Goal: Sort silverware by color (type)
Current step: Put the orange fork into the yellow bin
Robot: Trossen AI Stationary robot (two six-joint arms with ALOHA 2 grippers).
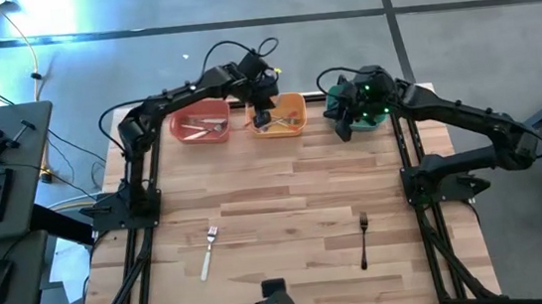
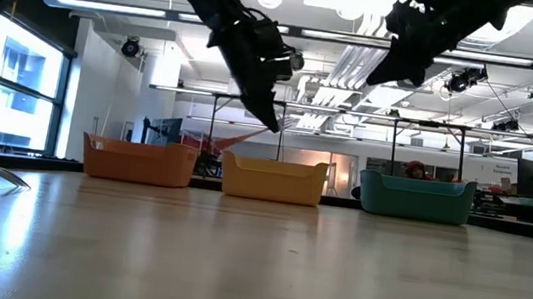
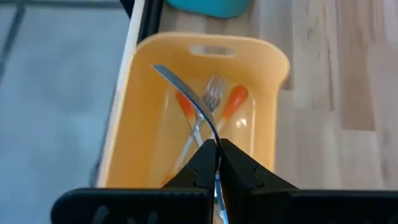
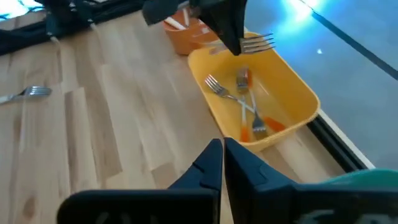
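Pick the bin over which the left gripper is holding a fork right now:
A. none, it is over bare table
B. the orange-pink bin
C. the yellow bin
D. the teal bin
C: the left gripper, shut on a fork, hangs directly above the yellow bin, where orange-handled forks already lie.

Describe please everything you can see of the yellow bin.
The yellow bin is a small rectangular tub, plastic by its look, with rounded corners and a slot handle in one end wall. It stands upright at the table's far edge, between the orange bin and the teal bin, apart from both. Inside lie three forks with orange handles, crossed. The left gripper hovers above it, shut on another fork.
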